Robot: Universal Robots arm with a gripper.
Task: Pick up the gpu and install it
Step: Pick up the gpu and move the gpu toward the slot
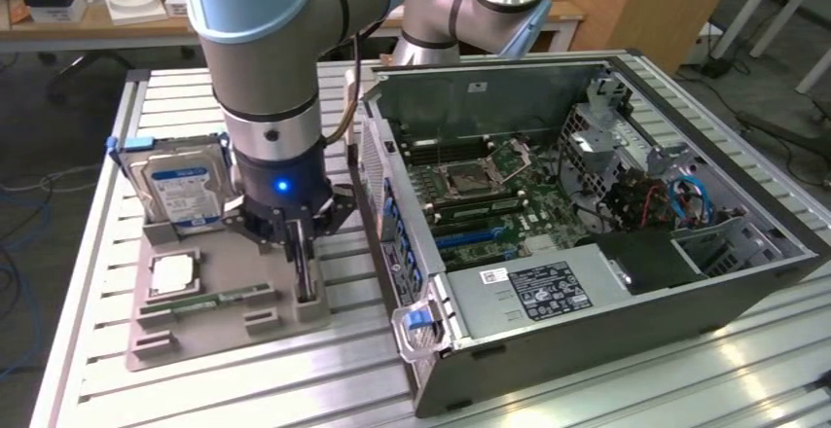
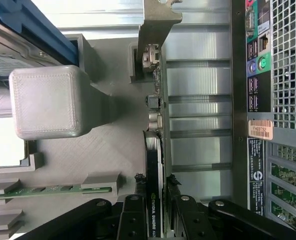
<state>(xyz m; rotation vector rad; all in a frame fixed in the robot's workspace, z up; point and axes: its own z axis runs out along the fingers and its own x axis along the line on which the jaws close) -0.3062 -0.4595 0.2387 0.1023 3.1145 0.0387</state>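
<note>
Wrist view: gripper (image 2: 157, 187) tight around upright gpu (image 2: 154, 150)

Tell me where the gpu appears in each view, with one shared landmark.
Exterior view: the gpu stands on edge at the grey tray's side nearest the computer case.
Wrist view: the gpu is edge-on, at the same tray side.
Shared landmark: the green memory stick.

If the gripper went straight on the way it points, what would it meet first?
The gpu, standing on edge in the grey tray ahead of the gripper; whether they touch is unclear.
</note>
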